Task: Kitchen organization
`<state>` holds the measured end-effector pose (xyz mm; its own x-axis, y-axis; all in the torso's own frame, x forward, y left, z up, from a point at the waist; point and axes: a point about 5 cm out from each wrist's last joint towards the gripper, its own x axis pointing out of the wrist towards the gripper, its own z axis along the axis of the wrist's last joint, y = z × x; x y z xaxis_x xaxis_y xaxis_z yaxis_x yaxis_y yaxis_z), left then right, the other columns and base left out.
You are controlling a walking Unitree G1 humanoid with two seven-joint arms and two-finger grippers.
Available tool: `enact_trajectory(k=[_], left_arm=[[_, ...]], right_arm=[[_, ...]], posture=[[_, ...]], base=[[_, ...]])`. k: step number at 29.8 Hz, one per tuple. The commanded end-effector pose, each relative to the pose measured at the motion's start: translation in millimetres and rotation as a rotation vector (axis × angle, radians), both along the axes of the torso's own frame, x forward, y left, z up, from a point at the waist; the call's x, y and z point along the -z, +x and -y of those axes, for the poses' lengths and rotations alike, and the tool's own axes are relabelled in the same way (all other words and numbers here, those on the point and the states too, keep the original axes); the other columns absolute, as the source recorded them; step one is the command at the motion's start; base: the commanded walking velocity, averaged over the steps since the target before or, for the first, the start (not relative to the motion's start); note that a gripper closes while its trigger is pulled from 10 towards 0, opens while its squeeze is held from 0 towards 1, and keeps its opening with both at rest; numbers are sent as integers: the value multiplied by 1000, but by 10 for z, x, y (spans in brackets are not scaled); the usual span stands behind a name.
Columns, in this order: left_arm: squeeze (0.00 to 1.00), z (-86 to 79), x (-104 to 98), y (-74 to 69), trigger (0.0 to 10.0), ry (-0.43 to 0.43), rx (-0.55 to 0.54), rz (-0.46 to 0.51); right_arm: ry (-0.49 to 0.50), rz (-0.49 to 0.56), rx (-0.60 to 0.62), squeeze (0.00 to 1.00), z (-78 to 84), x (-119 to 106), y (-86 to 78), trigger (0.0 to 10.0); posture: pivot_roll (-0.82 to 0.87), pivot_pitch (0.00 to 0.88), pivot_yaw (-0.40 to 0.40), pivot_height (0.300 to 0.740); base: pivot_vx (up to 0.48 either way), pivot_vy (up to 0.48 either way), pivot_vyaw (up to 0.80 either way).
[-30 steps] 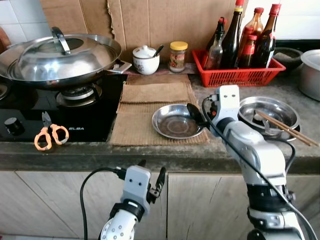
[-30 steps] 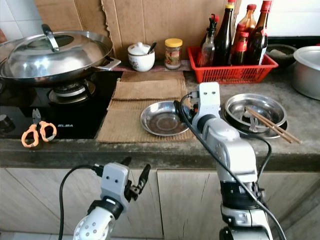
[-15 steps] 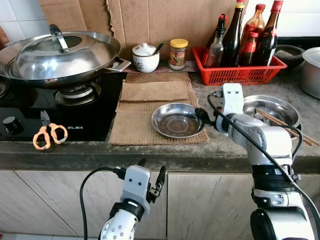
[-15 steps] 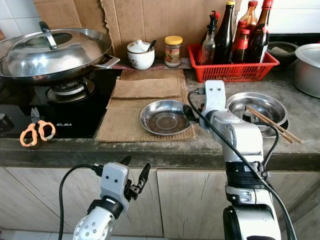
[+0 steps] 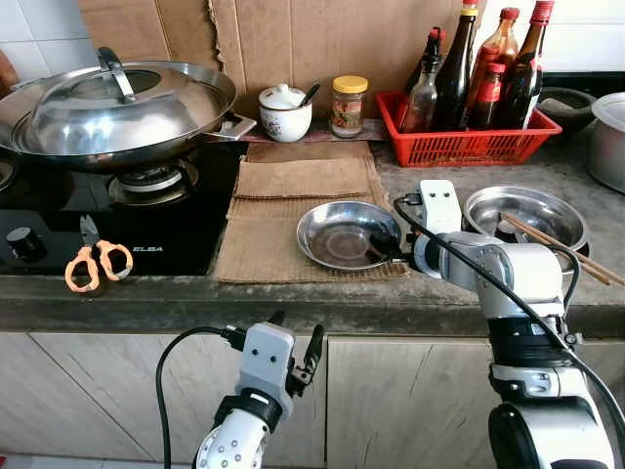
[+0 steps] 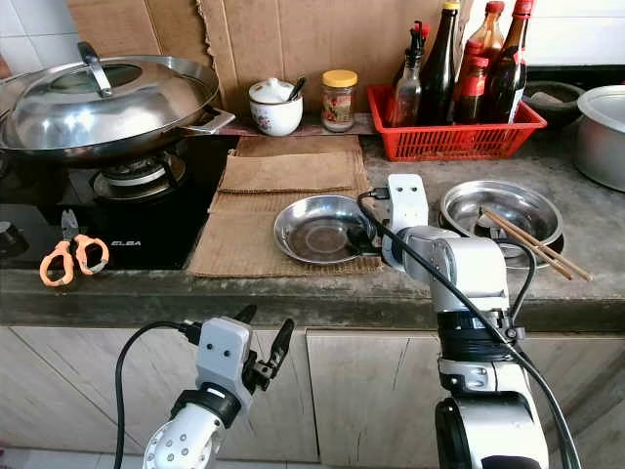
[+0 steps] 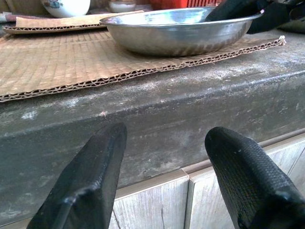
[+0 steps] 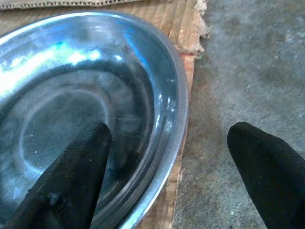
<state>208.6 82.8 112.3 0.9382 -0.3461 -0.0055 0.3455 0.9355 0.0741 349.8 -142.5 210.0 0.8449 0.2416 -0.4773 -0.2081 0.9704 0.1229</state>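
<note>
On the desk (image 5: 420,293), your right gripper (image 8: 164,138) is straddling the bowl (image 5: 342,234) rim, jaws released (left gripper (image 7: 167,157) also released, below).

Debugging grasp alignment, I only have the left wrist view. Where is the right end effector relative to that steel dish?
Observer: The right end effector straddles the steel dish rim, one finger inside the bowl, one outside over the counter.
Operator: Closed on it yet?
Observer: No, fingers are open with the rim between them.
Operator: Anything beside it on the right?
Observer: A second steel dish holding chopsticks.
Operator: Left arm?
Observer: The left end effector is open, below the counter edge.
</note>
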Motion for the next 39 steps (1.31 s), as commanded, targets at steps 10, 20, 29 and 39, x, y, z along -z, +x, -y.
enact_trajectory(k=[10,20,29,39], left_arm=[[0,13,-1,15,10000,-6,-3,2],[0,20,0,14,10000,-6,-7,1],[0,21,-2,19,10000,-8,-13,1],[0,14,4,26,10000,-7,-17,0]], right_arm=[[-26,-80,-36,0,-94,61,35,0],[10,-67,24,0,-32,17,88,0],[373,222,191,0,-39,-281,155,0],[466,483,291,0,-177,-272,-149,0]], posture=[[23,36,-37,740],[22,39,-38,740],[25,37,-40,740],[24,24,-33,740]], base=[[0,0,0],[0,0,0],[0,0,0],[0,0,0]])
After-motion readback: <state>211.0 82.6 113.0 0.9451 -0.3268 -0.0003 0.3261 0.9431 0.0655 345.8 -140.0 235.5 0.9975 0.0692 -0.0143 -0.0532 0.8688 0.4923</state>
